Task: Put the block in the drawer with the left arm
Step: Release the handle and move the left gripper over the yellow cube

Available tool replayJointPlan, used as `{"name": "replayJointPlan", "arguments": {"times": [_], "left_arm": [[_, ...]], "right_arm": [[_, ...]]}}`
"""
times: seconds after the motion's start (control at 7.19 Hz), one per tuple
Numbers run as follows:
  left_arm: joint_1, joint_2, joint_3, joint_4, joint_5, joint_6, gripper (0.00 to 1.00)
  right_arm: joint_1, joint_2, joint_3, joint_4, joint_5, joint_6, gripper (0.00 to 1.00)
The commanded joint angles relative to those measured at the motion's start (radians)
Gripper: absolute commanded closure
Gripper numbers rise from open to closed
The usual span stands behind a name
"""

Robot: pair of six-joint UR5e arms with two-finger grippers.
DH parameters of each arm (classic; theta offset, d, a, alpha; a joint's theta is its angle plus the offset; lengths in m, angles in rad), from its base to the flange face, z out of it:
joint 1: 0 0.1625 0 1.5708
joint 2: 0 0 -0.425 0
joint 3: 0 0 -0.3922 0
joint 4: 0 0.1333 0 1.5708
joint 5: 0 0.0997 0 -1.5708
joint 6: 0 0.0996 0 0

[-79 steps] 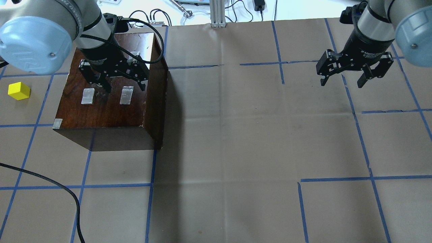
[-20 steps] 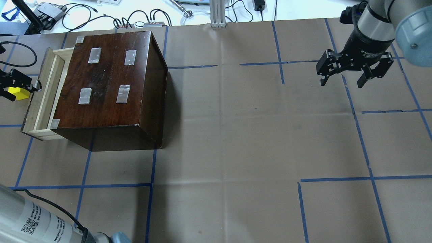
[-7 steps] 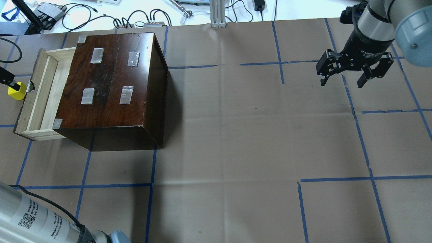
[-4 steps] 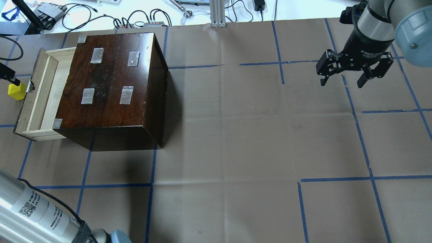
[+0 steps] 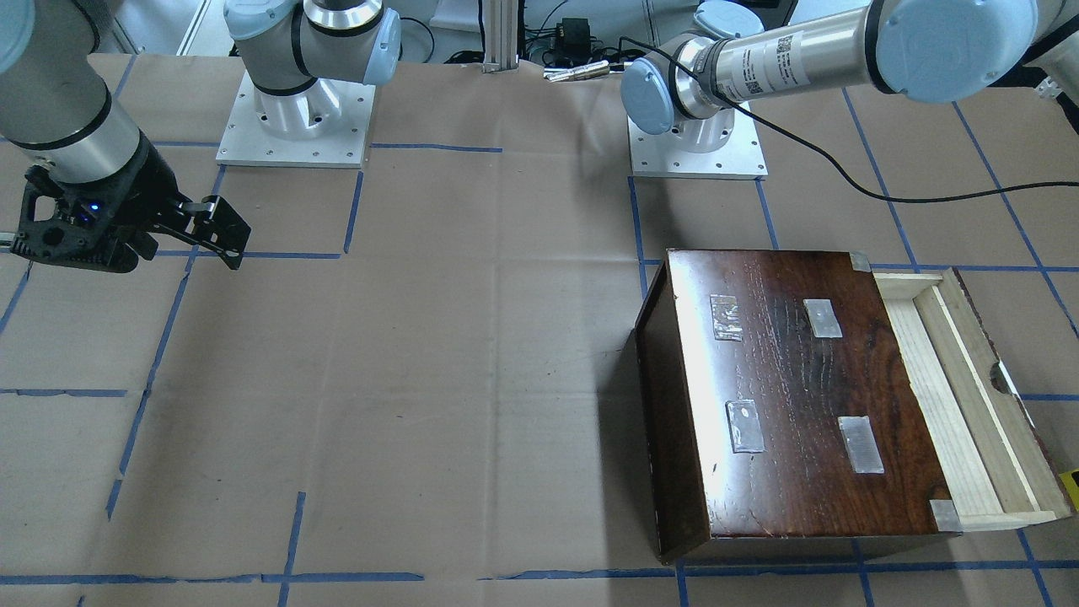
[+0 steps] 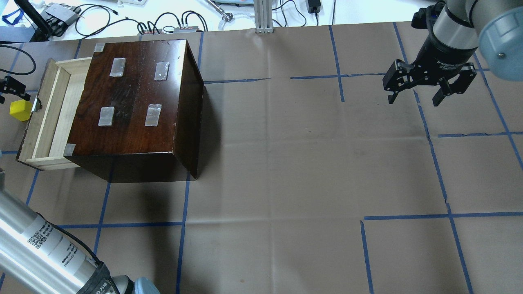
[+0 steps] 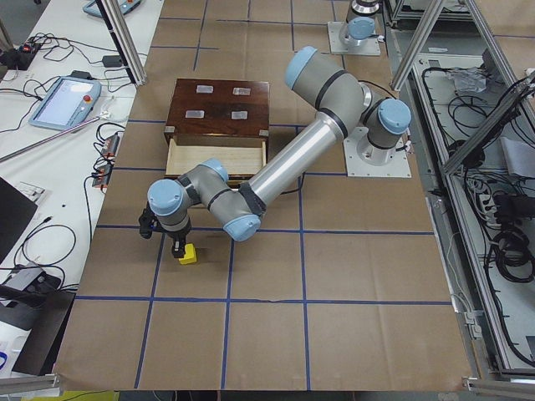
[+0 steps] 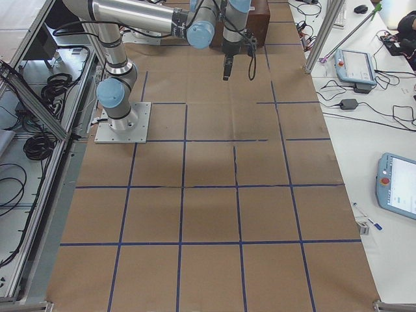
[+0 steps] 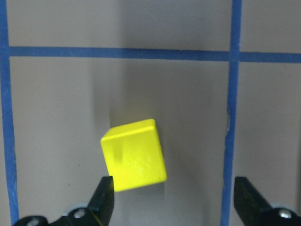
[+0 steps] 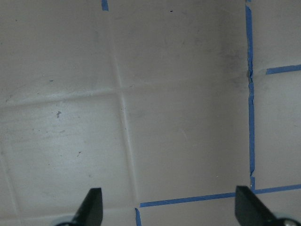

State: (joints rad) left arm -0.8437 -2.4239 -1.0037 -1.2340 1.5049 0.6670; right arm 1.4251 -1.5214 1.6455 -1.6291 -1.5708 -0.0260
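Note:
The yellow block (image 6: pixel 20 111) lies on the brown paper just left of the open drawer (image 6: pixel 49 114) of the dark cabinet (image 6: pixel 135 106). My left gripper (image 6: pixel 12 87) shows only partly at the overhead view's left edge, above the block. In the left wrist view it (image 9: pixel 174 200) is open, and the block (image 9: pixel 134 154) sits on the paper close to one fingertip (image 9: pixel 106 193), not gripped. The exterior left view shows the gripper (image 7: pixel 171 242) just over the block (image 7: pixel 189 255). My right gripper (image 6: pixel 429 87) is open and empty, far right.
The drawer's pale wood inside (image 5: pixel 969 396) holds nothing. The cabinet top carries several tape patches (image 6: pixel 106 116). My left forearm (image 6: pixel 45 253) crosses the near left corner. Cables and boxes (image 6: pixel 163 24) lie beyond the table's far edge. Blue tape lines (image 6: pixel 339 76) grid the paper.
The drawer has been pulled open. In the last second my left gripper has shifted slightly toward the drawer; the block stays put.

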Motion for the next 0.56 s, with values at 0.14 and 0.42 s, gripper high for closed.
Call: {"name": "replayJointPlan", "arguments": {"times": [0.14, 0.42], "left_arm": [[0.002, -0.055, 0.036, 0.010, 0.001, -0.024, 0.12], [0.006, -0.058, 0.046, 0.011, 0.014, -0.018, 0.12]], "right_arm": [[0.000, 0.000, 0.000, 0.000, 0.000, 0.000, 0.00], [0.000, 0.001, 0.000, 0.000, 0.000, 0.000, 0.00]]}}
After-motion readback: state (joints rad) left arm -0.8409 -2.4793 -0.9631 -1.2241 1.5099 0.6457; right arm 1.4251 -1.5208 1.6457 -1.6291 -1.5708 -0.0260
